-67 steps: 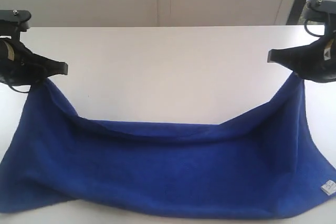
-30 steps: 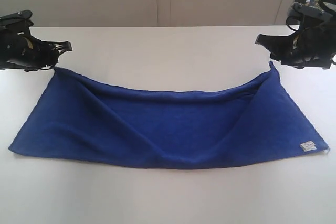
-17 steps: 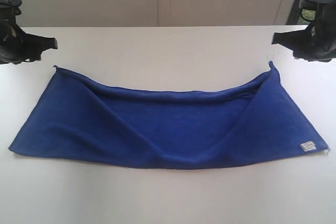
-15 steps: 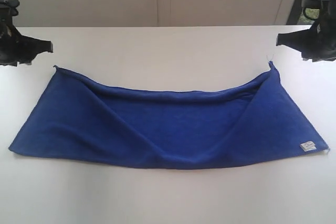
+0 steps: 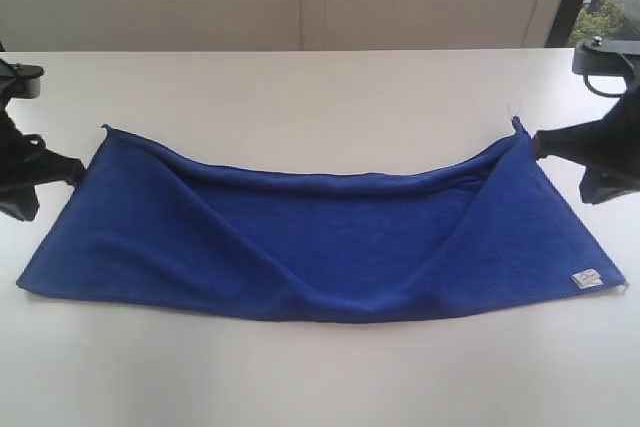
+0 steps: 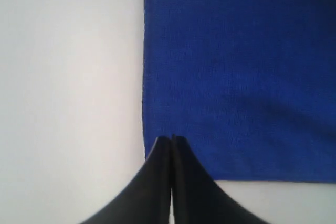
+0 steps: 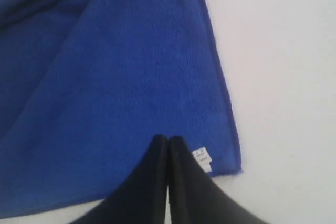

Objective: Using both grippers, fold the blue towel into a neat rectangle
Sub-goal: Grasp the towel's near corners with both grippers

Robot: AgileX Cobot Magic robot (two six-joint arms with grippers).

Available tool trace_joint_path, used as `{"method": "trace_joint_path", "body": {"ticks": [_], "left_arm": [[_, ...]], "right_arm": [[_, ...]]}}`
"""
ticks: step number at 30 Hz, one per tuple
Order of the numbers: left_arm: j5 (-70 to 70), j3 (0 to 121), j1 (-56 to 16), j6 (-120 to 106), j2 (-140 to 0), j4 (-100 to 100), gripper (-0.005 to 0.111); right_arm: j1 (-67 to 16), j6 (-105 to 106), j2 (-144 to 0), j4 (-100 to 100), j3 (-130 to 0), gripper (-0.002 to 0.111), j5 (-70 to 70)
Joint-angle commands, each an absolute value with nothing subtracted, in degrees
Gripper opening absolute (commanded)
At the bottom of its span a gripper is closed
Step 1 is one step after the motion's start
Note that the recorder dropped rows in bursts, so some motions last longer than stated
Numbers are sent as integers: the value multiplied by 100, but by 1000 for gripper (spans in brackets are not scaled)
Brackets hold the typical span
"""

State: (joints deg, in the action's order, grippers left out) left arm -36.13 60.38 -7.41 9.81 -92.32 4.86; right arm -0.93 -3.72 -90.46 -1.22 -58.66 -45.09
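Towel (image 5: 320, 247) on table (image 5: 320, 87); left hand (image 5: 77, 172) at left end; right hand (image 5: 538, 143) at right

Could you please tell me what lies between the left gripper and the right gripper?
In the exterior view, only the blue towel stretches between the left gripper and the right gripper, lying on the white table.

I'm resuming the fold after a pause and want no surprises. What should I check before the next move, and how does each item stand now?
1. Blue towel doubled over and resting on the table: ok.
2. Far edge straight: not ok, it sags in the middle and has creases.
3. Left claw open for a grasp: not ok, shut.
4. Right claw open for a grasp: not ok, shut.
5. No cloth caught between the jaws: ok, none visible.
6. Claw tips touching the towel: no, both are clear of it.
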Motion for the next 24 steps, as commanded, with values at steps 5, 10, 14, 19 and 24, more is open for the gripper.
{"method": "trace_joint_path", "body": {"ticks": [5, 10, 14, 19, 24], "left_arm": [[-2227, 4735, -752, 720, -8664, -320, 0], [-2000, 4735, -752, 383, -9021, -705, 0], [-1870, 4735, -752, 232, -9275, -849, 0], [-1784, 4735, -752, 210, -9567, -849, 0], [-1835, 4735, -752, 123, -9782, -849, 0]], "right_arm": [[-65, -325, -8640, -142, -4562, 0, -3443], [-55, -357, -9159, -142, -4553, 0, -3066], [-55, -564, -9542, 46, -4553, 0, -2852], [-55, -1037, -9736, 565, -4553, 0, -2707], [-55, -1351, -9959, 906, -4553, 0, -2707]]}}
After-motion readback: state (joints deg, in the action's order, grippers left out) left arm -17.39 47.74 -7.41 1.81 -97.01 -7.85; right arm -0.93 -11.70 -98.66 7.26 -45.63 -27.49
